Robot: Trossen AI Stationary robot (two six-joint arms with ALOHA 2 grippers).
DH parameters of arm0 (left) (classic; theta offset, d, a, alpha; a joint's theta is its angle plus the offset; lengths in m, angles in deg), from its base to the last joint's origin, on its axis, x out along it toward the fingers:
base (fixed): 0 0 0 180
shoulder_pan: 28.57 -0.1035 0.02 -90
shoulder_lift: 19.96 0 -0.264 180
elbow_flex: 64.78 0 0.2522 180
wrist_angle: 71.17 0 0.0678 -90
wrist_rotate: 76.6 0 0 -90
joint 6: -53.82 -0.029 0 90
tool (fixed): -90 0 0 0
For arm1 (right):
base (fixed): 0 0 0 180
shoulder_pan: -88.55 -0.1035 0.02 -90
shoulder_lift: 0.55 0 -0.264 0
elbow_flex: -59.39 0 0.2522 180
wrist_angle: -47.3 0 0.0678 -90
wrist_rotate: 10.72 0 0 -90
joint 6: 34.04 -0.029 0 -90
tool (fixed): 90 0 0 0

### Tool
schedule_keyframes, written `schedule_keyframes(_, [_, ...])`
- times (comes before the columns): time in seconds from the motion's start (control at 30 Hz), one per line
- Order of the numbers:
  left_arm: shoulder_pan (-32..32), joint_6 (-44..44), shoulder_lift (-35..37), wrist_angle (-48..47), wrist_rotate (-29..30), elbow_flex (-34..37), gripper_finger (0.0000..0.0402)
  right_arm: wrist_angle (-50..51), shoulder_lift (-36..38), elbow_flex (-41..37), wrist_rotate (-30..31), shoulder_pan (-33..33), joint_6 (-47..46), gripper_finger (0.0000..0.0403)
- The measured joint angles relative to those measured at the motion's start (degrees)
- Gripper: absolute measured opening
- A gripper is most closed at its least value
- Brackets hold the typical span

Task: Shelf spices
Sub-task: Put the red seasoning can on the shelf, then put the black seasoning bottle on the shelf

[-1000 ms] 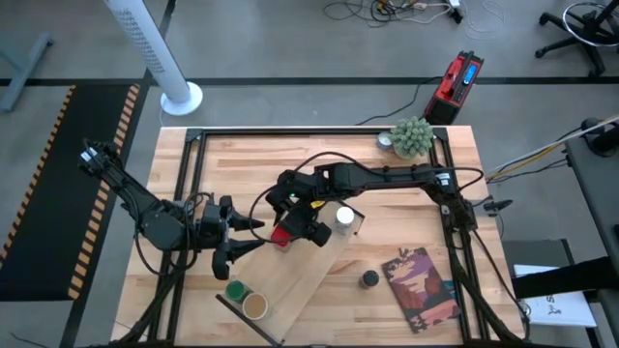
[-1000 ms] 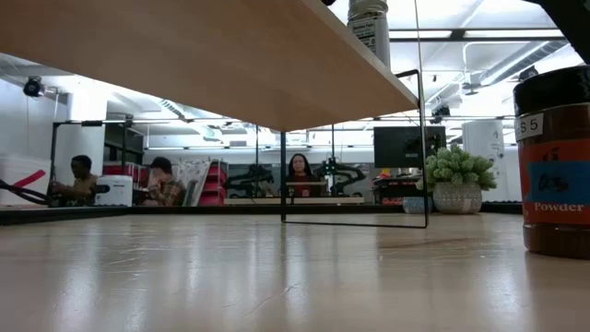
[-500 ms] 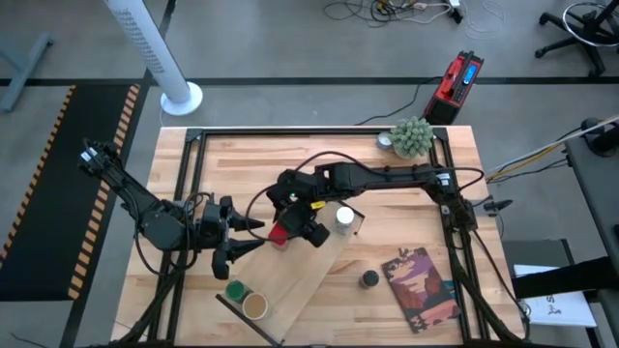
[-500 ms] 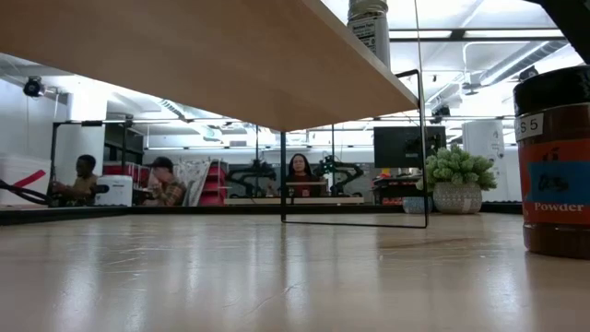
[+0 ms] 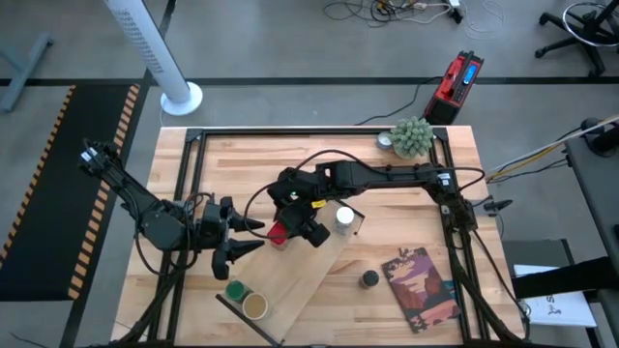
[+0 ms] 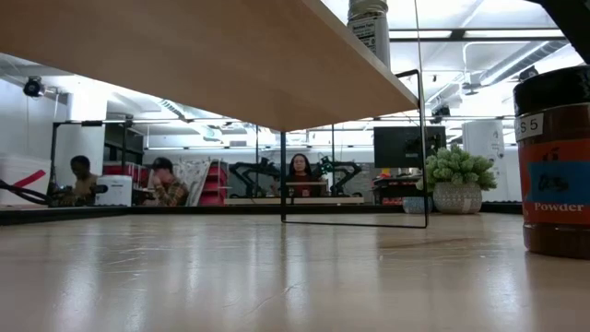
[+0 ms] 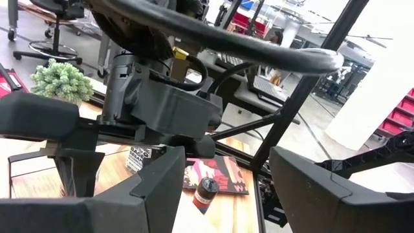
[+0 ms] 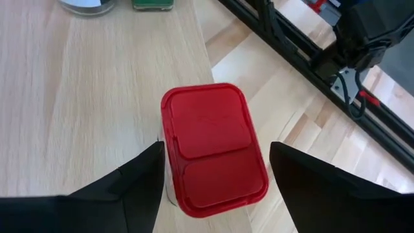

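Observation:
The shelf (image 5: 290, 271) is a pale board lying aslant on the table; the low view shows its underside (image 6: 203, 55) and black rail (image 6: 282, 175). My right gripper (image 8: 215, 147) is part open around the red squarish jar (image 5: 278, 233) over the shelf's middle. A white-topped jar (image 5: 342, 218) stands at the shelf's far end, with green-topped (image 5: 234, 290) and tan-topped (image 5: 254, 305) jars at its near end. A black-topped jar (image 5: 369, 278) stands on the table. My left gripper (image 5: 253, 237) is open and level beside the shelf's left edge, with nothing between its fingers (image 7: 116, 194). My right gripper straddles the red jar with its two fingers, one on each long side of the red lid (image 8: 167, 149). The fingers slant down from the table's far right. The jar stays upright with its top showing; the jar itself hides whether its bottom rests on the shelf.
A reddish book (image 5: 421, 285) lies at the near right, beside the black-topped jar. A fuzzy green potted plant (image 5: 411, 137) stands at the far right corner. Black frame rails (image 5: 455, 222) run along the table's sides. People sit in the room beyond the table.
My right gripper has rolled a little about its own pointing line, and the red jar has stayed in place. My left arm has kept still.

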Motion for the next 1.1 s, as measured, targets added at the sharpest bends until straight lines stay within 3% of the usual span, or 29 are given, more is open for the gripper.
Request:
schedule_keyframes(0.33, [0.0,0.8,0.0,0.0,0.0,0.0,0.0215,0.3,1.3,1.8,0.0,0.0,-0.4,0.0277])
schedule_keyframes(0.63, [0.0,0.5,0.1,0.0,0.0,0.0,0.0215,1.5,7.2,2.3,0.0,-0.6,-2.6,0.0264])
schedule_keyframes(1.1, [0.2,-1.0,0.3,-2.9,-0.6,0.0,0.0215,14.9,15.8,1.8,-0.1,-8.0,-9.0,0.0243])
